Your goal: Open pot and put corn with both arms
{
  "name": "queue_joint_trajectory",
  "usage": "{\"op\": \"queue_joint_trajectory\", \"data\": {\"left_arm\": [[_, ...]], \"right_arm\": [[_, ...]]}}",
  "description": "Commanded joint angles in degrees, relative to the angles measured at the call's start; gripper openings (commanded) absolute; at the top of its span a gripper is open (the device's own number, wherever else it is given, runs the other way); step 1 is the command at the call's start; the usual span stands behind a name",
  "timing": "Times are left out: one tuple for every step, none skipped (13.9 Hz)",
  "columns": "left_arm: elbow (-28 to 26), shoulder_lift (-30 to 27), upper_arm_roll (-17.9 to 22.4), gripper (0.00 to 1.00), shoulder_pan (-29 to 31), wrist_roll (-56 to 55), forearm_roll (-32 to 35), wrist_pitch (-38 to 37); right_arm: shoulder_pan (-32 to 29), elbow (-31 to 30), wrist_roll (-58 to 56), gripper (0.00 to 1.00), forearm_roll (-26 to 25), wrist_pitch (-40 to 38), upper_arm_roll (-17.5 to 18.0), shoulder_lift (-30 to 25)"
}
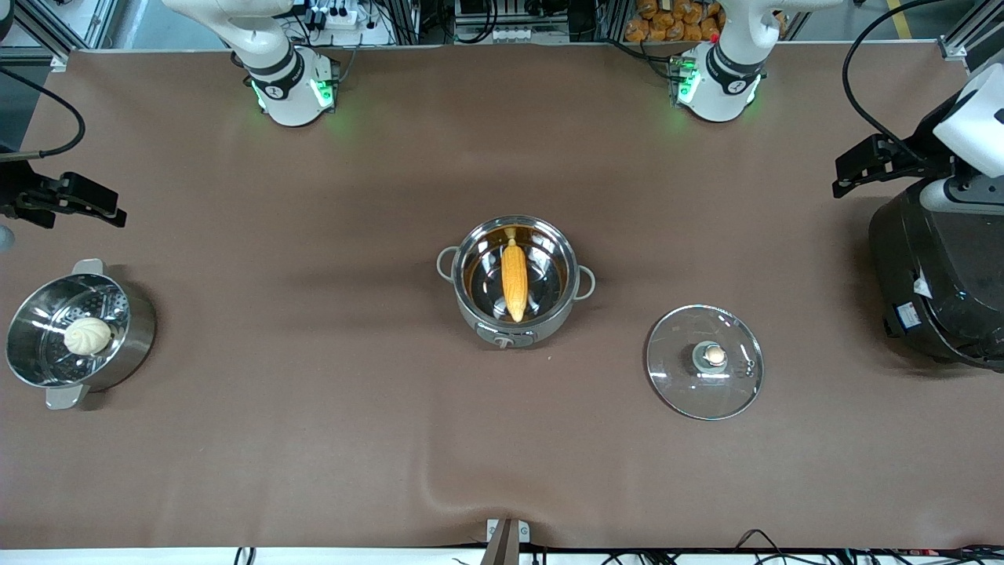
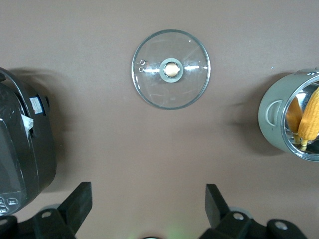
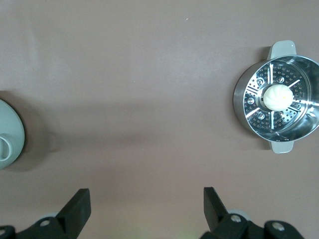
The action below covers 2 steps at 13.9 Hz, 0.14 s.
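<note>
We note the pot [image 1: 515, 284] at the middle of the table [image 1: 314, 439], uncovered, with the corn [image 1: 514, 279] lying inside it, pale stub pointing toward the robot bases. The glass lid [image 1: 705, 362] lies flat on the table, knob up, apart from the pot toward the left arm's end and a little nearer the front camera. The left gripper [image 2: 148, 206] hangs over bare table between the lid and the black cooker [image 1: 941, 275], fingers spread and holding nothing. The right gripper [image 3: 147, 206] hangs over bare table between the pot and the steamer pot [image 1: 74, 333], also spread and empty. We record a white bun [image 1: 87, 335] resting on the steamer's perforated insert.
</note>
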Motion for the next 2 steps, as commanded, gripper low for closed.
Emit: {"op": "queue_joint_trajectory", "data": {"left_arm": [[0.9, 0.2, 0.2, 1.0, -0.3, -0.9, -0.9, -0.3], [0.9, 0.2, 0.2, 1.0, -0.3, -0.9, -0.8, -0.3]], "right_arm": [[-0.9, 0.5, -0.3, 1.0, -0.4, -0.8, 0.7, -0.4], [-0.9, 0.5, -0.2, 1.0, -0.2, -0.9, 0.6, -0.4]]}}
